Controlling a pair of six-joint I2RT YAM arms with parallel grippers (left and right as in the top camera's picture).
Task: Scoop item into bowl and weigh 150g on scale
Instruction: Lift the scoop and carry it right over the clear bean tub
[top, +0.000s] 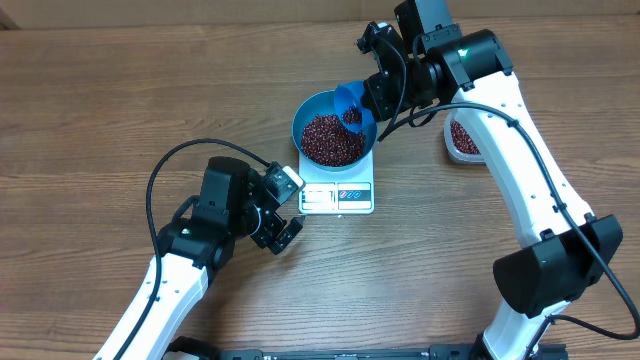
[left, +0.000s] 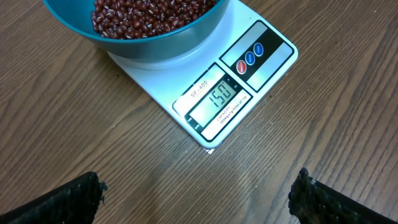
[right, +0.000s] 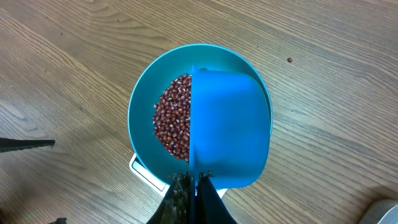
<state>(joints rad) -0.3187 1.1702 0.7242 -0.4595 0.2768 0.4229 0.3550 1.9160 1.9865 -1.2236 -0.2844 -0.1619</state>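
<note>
Beans (top: 333, 138) fill the blue bowl (top: 305, 118), which sits on the white scale (top: 337, 197) in the middle of the counter (top: 120, 90); in the left wrist view the scale's display reads 150. The right arm rises from the near right edge, reaches away across the counter and bends left above a clear tub (top: 462, 142) holding more beans. Its wrist points toward the bowl, and the right end effector (top: 375, 95) is clenched on the handle of a small blue scoop (top: 349, 99), held tilted over the bowl's far right side. The left arm comes in from the near left corner, its forearm angled toward the scale. The left end effector (top: 285, 215) hangs low over the counter just beside the scale's near left corner, released, fingers (left: 62, 202) spread wide with nothing between them
</note>
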